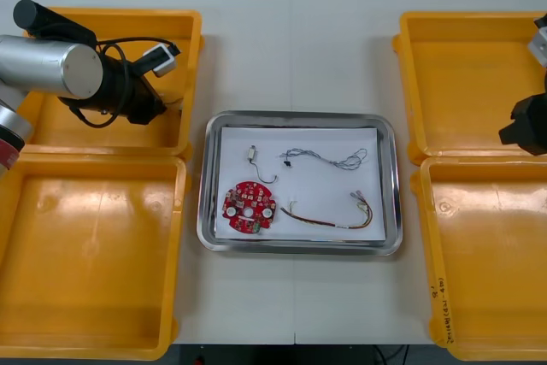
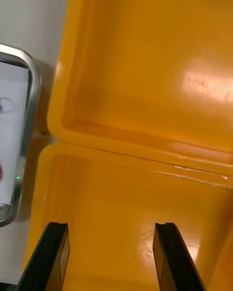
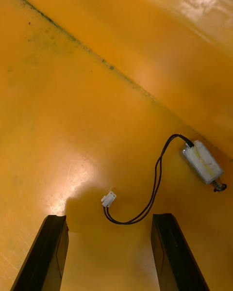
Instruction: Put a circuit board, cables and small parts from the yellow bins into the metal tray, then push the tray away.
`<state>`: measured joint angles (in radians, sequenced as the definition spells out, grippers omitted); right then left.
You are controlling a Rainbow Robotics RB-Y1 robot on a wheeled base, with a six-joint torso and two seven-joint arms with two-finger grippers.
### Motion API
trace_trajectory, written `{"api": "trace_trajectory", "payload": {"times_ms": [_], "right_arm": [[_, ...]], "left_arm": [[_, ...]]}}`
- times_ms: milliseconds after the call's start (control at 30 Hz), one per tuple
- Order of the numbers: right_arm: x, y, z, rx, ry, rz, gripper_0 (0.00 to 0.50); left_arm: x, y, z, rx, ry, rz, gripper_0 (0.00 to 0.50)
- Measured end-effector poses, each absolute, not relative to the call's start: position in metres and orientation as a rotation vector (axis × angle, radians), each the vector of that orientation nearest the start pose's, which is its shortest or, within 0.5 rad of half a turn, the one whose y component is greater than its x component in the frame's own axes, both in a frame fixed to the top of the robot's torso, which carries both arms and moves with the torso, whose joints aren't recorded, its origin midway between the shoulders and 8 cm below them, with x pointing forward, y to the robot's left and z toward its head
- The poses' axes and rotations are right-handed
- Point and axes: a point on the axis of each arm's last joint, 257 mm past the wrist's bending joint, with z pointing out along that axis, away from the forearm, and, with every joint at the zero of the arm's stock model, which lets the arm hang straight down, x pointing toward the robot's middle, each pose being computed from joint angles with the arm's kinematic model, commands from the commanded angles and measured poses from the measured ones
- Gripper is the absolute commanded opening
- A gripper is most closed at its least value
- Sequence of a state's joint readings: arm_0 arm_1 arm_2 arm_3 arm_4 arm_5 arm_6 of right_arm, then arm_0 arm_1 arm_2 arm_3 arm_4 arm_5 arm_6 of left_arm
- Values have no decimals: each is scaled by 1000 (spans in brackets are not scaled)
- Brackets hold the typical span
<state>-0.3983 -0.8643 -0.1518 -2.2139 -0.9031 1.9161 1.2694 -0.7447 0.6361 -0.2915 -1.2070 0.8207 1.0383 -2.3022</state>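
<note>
My left gripper (image 3: 109, 254) is open, low over the floor of the far left yellow bin (image 1: 184, 57). Just beyond its fingertips lies a black cable (image 3: 156, 184), with a small white plug at one end and a pale block at the other. In the front view the left gripper (image 1: 159, 107) sits at that bin's right side. The metal tray (image 1: 205, 211), white inside, holds a round red circuit board (image 1: 248, 207), a small metal part (image 1: 253, 156), a blue and white cable (image 1: 329, 158) and a red and yellow cable (image 1: 333, 220). My right gripper (image 2: 111, 254) is open above the right bins.
The near left bin (image 1: 85, 254), far right bin (image 1: 466, 74) and near right bin (image 1: 487, 254) look bare inside. The tray's rim (image 2: 30, 126) lies beside the right bins. The right arm (image 1: 526, 126) hangs at the table's right edge. Bare table lies beyond the tray.
</note>
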Motion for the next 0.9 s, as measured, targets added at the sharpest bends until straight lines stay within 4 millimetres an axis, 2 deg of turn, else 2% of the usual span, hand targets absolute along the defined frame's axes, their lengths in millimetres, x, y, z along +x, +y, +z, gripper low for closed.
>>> {"api": "trace_trajectory", "payload": {"times_ms": [133,267,567,633,667,700,733,900], "right_arm": [[399,-345,-113,-216,2600,-93,500],[393,-363,-122,-136,2643,-60,500],[400,-387,-139,16,2693,20,500],[402,-391,-141,42,2697,30,500],[402,-394,-142,55,2697,32,500],[403,-396,-142,66,2697,32,500],[404,-398,-143,76,2696,30,500],[406,-408,-146,118,2698,18,500]], "left_arm": [[623,244,-211,1126,2102,158,500],[622,241,-212,1122,2102,138,500],[621,238,-211,1117,2102,118,500],[621,238,-211,1115,2100,118,452],[621,238,-211,1115,2100,118,370],[621,238,-211,1114,2099,118,216],[621,238,-211,1114,2099,118,2],[624,236,-210,1113,2085,124,0]]}}
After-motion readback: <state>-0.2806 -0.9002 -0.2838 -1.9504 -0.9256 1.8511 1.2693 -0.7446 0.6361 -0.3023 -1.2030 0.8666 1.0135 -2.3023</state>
